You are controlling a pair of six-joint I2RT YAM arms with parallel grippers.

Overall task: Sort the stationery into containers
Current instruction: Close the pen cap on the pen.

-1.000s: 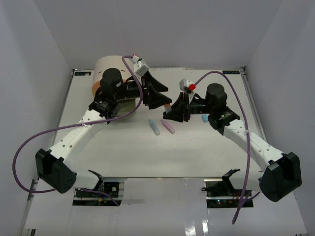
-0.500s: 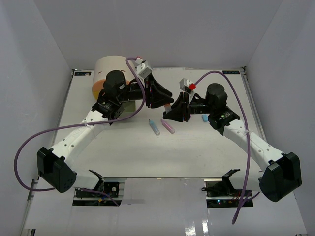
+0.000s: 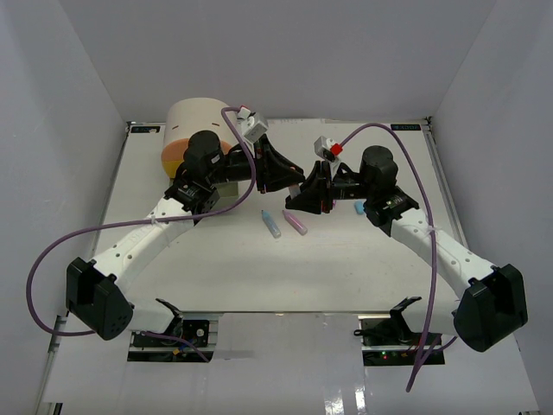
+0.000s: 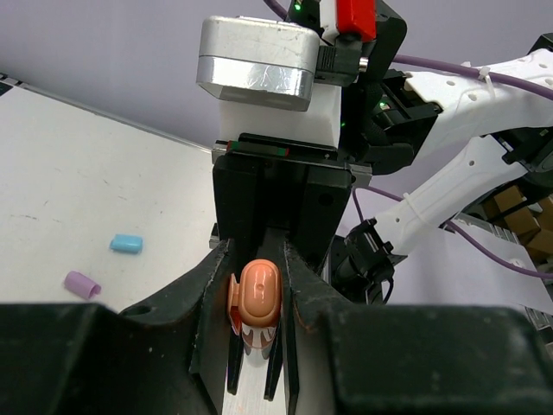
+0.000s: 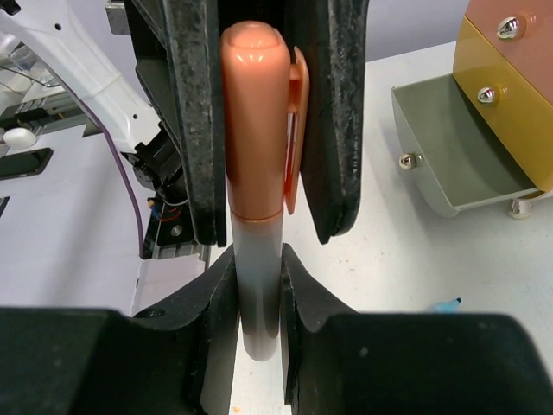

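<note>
While the beige cabinet [image 3: 192,121] at upper left has its grey-green drawer [image 5: 449,164] open, left gripper [image 3: 294,175] and right gripper [image 3: 304,195] both clamp one orange pen [image 5: 255,130] mid-frame; blue marker [image 3: 271,223], purple marker [image 3: 295,222], blue cap [image 3: 359,208] lie nearby, unsorted.

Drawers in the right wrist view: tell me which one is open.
The grey-green bottom drawer: pulled out, inside showing; the yellow drawer and orange drawer above it are shut.

Shows a white bench [image 3: 242,268] bearing a beige cabinet [image 3: 194,117] at its far left, grey-green drawer [image 5: 449,151] pulled open. Has a blue pen [image 3: 272,223] and a purple pen [image 3: 295,222] lying side by side near the middle, not touching. Has a small blue cap [image 3: 359,208] further right.
</note>
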